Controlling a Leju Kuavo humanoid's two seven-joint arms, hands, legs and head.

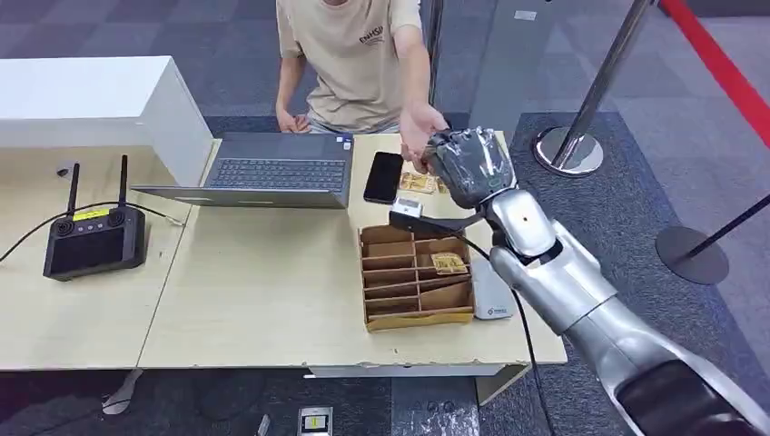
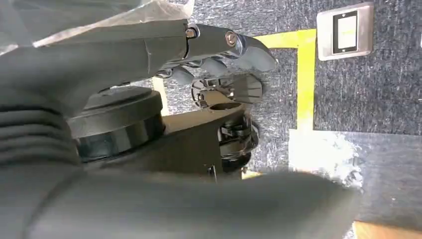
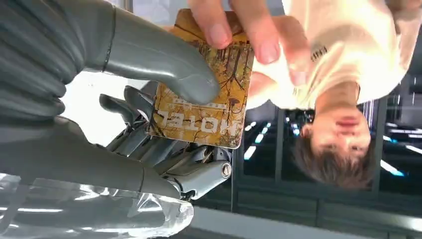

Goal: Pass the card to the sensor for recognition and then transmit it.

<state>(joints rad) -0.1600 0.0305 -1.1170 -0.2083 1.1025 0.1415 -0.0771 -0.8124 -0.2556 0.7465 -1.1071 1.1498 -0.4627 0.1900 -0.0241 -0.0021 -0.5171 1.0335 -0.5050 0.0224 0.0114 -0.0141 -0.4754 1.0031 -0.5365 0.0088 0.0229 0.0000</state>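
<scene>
— Where is the card (image 3: pixel 201 99)?

— In the right wrist view it sits in the right hand (image 3: pixel 149 99): the thick grey thumb presses on its printed face and the darker fingers (image 3: pixel 134 124) lie behind it. It is yellow-brown with a tree pattern and the word HOTEL. The person's hand (image 3: pixel 239 30) has its fingertips on the card's far edge, so both hold it at once.

— And from the head?

— The right hand (image 1: pixel 468 163) is raised over the far right part of the table (image 1: pixel 254 300), its back to the camera, touching the person's hand (image 1: pixel 419 127), which reaches toward it palm up. The card itself is hidden behind the robot's hand there.

— What lies beneath?

— A cardboard tray (image 1: pixel 418 277) with slotted compartments, one holding another yellow-brown card (image 1: pixel 449 263). A small white sensor (image 1: pixel 490 291) lies just beside the tray's right wall. More cards (image 1: pixel 418 182) rest on the table near a black phone (image 1: pixel 383 176), and an open laptop (image 1: pixel 272 168) stands left of that. A black controller (image 1: pixel 93 238) with two antennas is well apart, on the left.

— The left hand?

— The left hand (image 2: pixel 214 55) hangs above grey carpet (image 2: pixel 388 74) with yellow tape lines (image 2: pixel 304 79). Its fingers look nearly straight with nothing between them, though the view is close and partly blocked, so I am not certain.
</scene>
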